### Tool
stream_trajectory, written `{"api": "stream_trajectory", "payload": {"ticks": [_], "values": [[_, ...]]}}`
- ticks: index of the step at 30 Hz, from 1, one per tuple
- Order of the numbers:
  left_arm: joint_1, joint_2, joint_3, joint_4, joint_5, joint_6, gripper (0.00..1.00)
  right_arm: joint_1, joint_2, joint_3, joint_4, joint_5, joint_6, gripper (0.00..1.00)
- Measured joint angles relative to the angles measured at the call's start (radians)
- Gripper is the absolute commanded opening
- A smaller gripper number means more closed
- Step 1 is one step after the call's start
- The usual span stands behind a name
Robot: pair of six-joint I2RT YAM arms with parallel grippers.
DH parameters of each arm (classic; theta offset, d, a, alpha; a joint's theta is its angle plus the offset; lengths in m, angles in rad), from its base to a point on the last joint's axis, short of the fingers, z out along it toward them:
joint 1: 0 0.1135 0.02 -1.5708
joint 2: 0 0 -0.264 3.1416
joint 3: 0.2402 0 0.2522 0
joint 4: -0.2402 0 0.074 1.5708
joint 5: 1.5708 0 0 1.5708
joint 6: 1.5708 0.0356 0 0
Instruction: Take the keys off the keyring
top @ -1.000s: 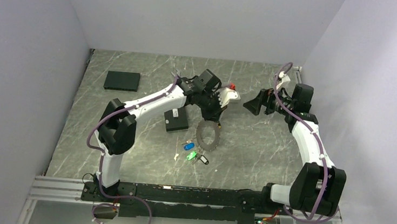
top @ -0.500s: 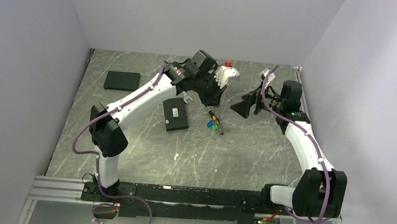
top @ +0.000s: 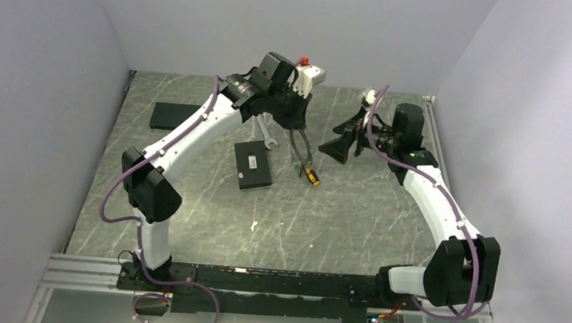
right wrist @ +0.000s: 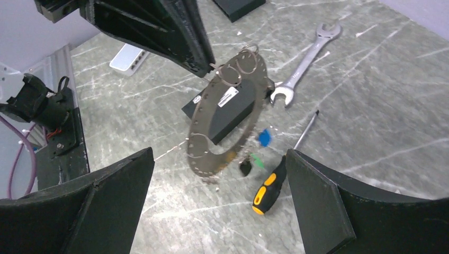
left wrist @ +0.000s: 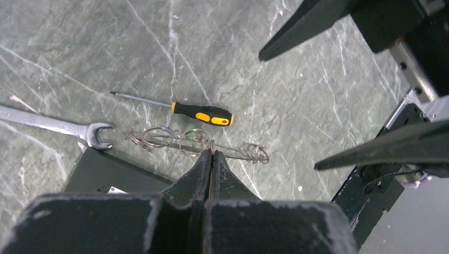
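Observation:
My left gripper is shut on the rim of the keyring, a large dark grey toothed ring with small wire rings on it. It holds the ring hanging in the air above the table. The left wrist view shows the ring edge-on at my fingertips. A blue key and a green key dangle from the ring's lower edge beside a small black tag. My right gripper is wide open and empty, facing the ring from the right without touching it; it also shows in the right wrist view.
A yellow-and-black screwdriver lies under the ring. A silver spanner and a black box lie to its left. A flat black box is at the back left. A tiny white scrap lies nearer the front.
My left gripper has lifted the keyring and its keys off the table and carried them up and back. My right gripper has moved left toward the ring, still open.

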Motion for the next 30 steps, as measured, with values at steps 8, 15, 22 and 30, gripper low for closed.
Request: {"api": "stream_trajectory", "payload": {"ticks": [8,15,22,30], "values": [[0.038,0.0,0.0,0.009,-0.031,-0.098,0.0,0.122,0.064,0.003,0.094,0.101,0.019,1.0],[0.058,0.0,0.002,0.01,-0.022,-0.135,0.0,0.222,0.101,-0.013,0.171,0.284,-0.023,0.94],[0.069,-0.004,0.002,0.011,0.03,-0.167,0.0,0.274,0.12,-0.047,0.23,0.371,-0.064,0.71],[0.09,-0.009,0.002,0.024,0.078,-0.179,0.0,0.29,0.165,-0.055,0.238,0.376,-0.091,0.32]]}}
